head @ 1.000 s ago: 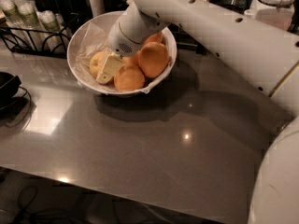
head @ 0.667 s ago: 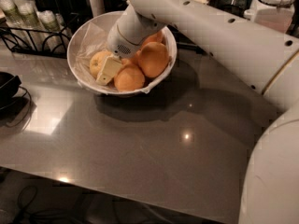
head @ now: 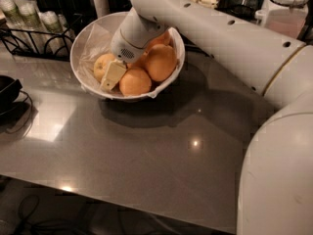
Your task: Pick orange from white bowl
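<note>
- Arm (head: 234, 38): the big white bulk fills the right side and top of the frame. It bulks a little larger at lower right than a second ago, and otherwise has barely shifted.
- Bowl (head: 84, 45): white, plastic-lined, in the upper left-centre of the frame. It has not moved over the last second.
- Deeper-coloured fruit (head: 160, 61): piled on the bowl's right side, unchanged.
- Orange (head: 101, 64): the paler, yellower one, low on the bowl's left side. It is in the same spot as before and not lifted.
- Gripper (head: 112, 75): down inside the bowl, its cream tip lying against the right flank of the pale orange, at the same place as a second ago.
- Jaws: I cannot tell whether they are open or closed on anything, since the wrist covers most of them.
- Reading: it looks settled at the grasp point, with the lift not yet begun. The neighbouring fruit sits tight alongside and could be nudged.
- Counter (head: 146, 151): grey and glossy, with ceiling-light glints and the arm's shadow lying under the bowl.
- Wire rack (head: 34, 38): black, in the upper left, holding small bottles.
- Jar (head: 288, 6): lidded, in the upper right corner.
- Dark object (head: 7, 89): at the left edge with a cable trailing from it. I cannot say what it is.
</note>
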Motion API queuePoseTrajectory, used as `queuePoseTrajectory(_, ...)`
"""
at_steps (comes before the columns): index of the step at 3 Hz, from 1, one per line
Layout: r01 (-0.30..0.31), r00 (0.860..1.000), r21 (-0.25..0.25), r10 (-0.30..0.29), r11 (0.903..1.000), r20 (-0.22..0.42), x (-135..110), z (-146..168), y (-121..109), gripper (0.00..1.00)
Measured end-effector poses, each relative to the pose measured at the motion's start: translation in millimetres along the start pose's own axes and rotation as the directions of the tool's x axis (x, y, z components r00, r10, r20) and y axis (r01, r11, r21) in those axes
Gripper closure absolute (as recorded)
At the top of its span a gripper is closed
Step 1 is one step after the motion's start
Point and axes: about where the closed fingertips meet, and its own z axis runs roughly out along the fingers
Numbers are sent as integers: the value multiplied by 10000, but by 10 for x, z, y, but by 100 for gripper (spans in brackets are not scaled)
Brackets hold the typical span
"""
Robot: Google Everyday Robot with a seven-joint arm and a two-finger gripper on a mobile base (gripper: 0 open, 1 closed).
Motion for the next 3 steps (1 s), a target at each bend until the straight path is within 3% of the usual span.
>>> queuePoseTrajectory(3, 1, 10000, -2, -1, 10000, 0, 0, 1, 1, 88)
